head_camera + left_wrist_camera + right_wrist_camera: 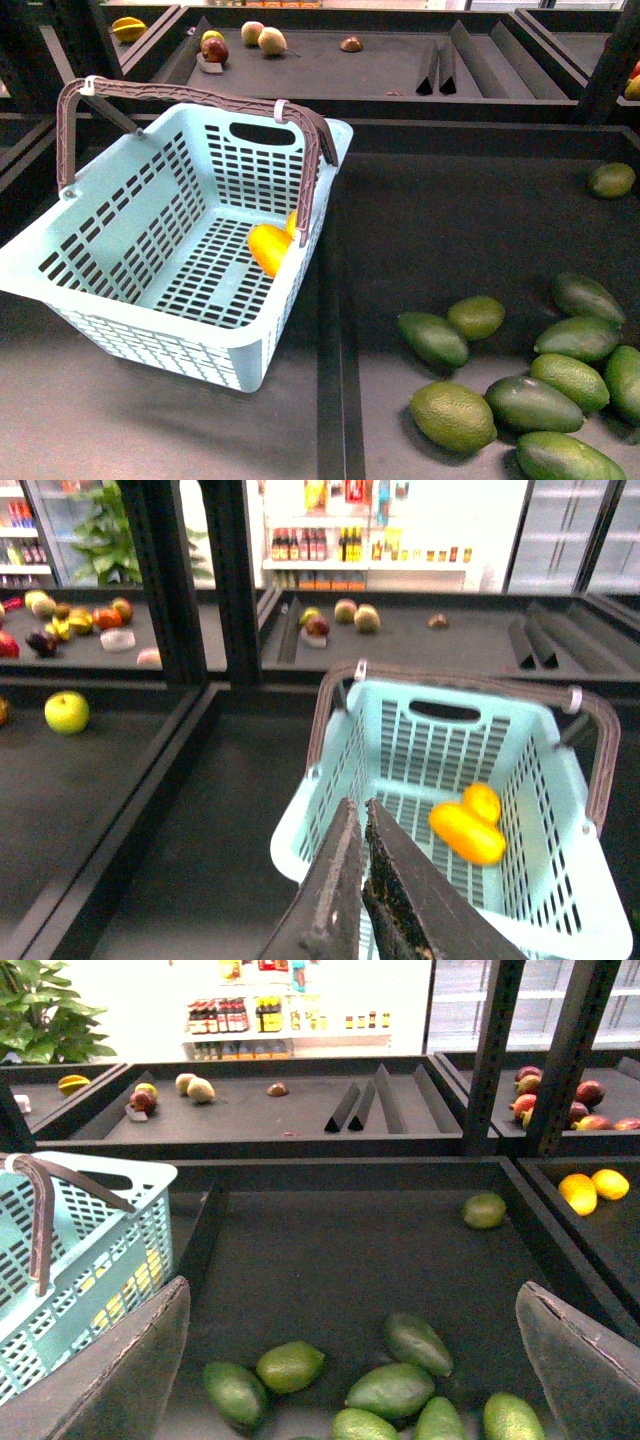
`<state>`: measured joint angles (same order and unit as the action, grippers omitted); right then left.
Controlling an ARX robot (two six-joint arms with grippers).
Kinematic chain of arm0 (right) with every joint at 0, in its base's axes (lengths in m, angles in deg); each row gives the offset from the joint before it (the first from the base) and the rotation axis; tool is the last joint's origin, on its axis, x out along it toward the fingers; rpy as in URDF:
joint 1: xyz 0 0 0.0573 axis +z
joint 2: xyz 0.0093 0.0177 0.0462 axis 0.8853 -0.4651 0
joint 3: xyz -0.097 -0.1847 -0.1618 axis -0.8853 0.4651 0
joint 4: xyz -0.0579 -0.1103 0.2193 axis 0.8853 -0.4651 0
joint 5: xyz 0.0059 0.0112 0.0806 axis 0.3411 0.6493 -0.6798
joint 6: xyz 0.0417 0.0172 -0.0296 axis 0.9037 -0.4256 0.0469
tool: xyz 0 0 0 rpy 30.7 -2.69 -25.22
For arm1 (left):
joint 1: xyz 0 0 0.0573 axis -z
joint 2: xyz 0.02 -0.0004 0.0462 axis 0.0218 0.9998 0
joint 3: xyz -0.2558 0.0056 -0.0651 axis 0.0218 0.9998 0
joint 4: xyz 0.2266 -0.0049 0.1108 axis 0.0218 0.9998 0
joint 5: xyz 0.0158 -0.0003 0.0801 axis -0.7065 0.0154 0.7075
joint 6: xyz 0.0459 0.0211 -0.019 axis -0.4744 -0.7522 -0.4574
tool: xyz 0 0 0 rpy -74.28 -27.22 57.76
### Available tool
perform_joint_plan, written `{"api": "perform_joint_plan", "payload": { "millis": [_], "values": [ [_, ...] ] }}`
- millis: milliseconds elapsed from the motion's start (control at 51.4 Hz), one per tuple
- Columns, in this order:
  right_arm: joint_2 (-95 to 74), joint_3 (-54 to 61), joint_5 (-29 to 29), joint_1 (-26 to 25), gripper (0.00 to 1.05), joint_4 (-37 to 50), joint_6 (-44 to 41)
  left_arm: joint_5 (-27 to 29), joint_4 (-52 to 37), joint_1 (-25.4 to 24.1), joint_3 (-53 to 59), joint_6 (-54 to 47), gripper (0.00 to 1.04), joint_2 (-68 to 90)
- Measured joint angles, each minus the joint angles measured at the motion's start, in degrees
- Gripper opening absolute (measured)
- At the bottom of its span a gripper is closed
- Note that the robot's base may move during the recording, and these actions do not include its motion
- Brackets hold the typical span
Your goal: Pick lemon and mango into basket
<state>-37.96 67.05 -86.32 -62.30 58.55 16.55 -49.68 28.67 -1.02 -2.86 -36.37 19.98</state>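
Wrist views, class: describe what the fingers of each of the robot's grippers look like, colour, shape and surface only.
Left gripper: two dark grey, long, tapering fingers with rough, scuffed inner faces. Right gripper: two broad, dark grey fingers with matte, lightly worn surfaces and rounded corners. No cables or markings show.

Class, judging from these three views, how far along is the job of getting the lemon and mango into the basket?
Done, it appears: the mango and a smaller yellow fruit, likely the lemon, lie together on the floor of the basket. In hand: nothing; the left claw is shut and empty above the basket's rim, the right claw open over the green fruits. Left: seemingly nothing.
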Motion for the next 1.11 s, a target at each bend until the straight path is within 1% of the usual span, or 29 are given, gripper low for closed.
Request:
{"api": "perform_joint_plan", "payload": {
  "millis": [39,78,603,623,642,779,798,818,993,1012,1051,1110],
  "values": [
    [0.0,0.0,0.0,0.0,0.96,0.0,0.0,0.0,2.9,0.0,0.0,0.0,0.03,-2.9],
    [0.0,0.0,0.0,0.0,0.96,0.0,0.0,0.0,3.6,0.0,0.0,0.0,0.03,-4.5],
    [0.0,0.0,0.0,0.0,0.96,0.0,0.0,0.0,3.9,0.0,0.0,0.0,0.03,-5.3],
    [0.0,0.0,0.0,0.0,0.96,0.0,0.0,0.0,3.9,0.0,0.0,0.0,0.05,-5.3],
    [0.0,0.0,0.0,0.0,0.96,0.0,0.0,0.0,3.9,0.0,0.0,0.0,0.08,-5.3],
    [0.0,0.0,0.0,0.0,0.96,0.0,0.0,0.0,3.9,0.0,0.0,0.0,0.44,-5.3],
    [0.0,0.0,0.0,0.0,0.96,0.0,0.0,0.0,3.9,0.0,0.0,0.0,0.48,-5.3],
    [0.0,0.0,0.0,0.0,0.96,0.0,0.0,0.0,3.9,0.0,0.0,0.0,0.49,-5.3],
    [0.0,0.0,0.0,0.0,0.96,0.0,0.0,0.0,3.9,0.0,0.0,0.0,0.97,-5.3],
    [0.0,0.0,0.0,0.0,0.96,0.0,0.0,0.0,3.9,0.0,0.0,-0.1,0.99,-5.3],
    [0.0,0.0,0.0,0.0,0.96,0.0,0.0,0.0,3.9,0.0,0.0,-0.1,0.97,-5.3],
    [0.0,0.0,0.0,0.0,0.96,0.0,0.0,0.0,3.9,0.0,0.0,-0.1,0.98,-5.3]
  ]
}}
